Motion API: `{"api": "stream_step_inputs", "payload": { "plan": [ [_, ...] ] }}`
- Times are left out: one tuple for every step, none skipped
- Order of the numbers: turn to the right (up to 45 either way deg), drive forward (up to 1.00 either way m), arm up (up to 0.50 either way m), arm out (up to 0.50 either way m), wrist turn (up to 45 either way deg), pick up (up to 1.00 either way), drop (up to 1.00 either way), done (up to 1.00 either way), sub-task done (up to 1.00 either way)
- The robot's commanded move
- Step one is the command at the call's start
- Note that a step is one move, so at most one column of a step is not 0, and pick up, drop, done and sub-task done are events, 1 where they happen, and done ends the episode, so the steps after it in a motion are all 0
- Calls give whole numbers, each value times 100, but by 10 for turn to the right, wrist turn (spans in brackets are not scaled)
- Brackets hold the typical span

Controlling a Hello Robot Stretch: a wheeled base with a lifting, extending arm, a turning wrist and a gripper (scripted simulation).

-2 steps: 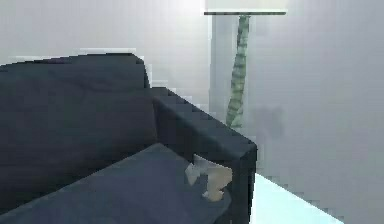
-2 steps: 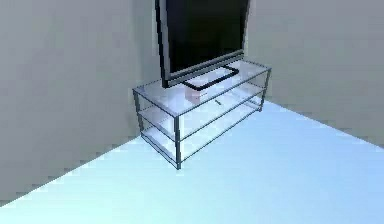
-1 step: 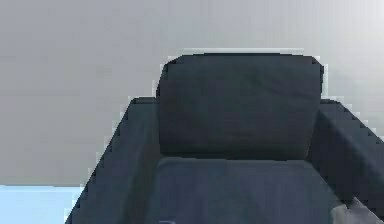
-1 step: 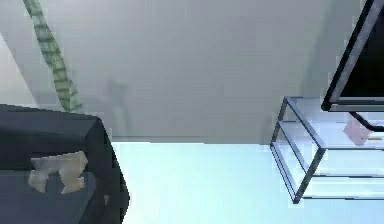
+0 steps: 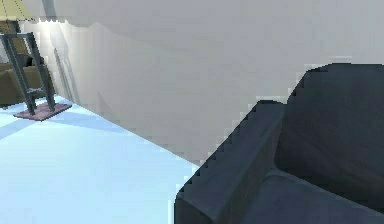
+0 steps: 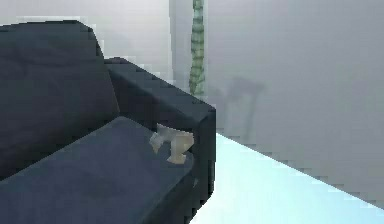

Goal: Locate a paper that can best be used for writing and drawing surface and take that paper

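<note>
The hand's state cannot be told; a small pale tan blob [image 6: 172, 143], too crumpled-looking to call paper with any certainty, lies on the seat of a dark navy sofa [image 6: 70, 110] against its armrest [image 6: 165, 105], with a mottled green stalk [image 6: 198, 45] rising behind.

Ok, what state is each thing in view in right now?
Dark sofa: standing on the floor by the wall.
Small pale thing: resting on the sofa seat by the armrest; too small to identify.
Green pole: upright behind the sofa.
Dark-legged stand: upright on its flat base on the floor.
</note>
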Motion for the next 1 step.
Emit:
{"api": "stream_step_inputs", "payload": {
  "plan": [
    [0,0,50,0,0,0,0,0,0]
  ]
}}
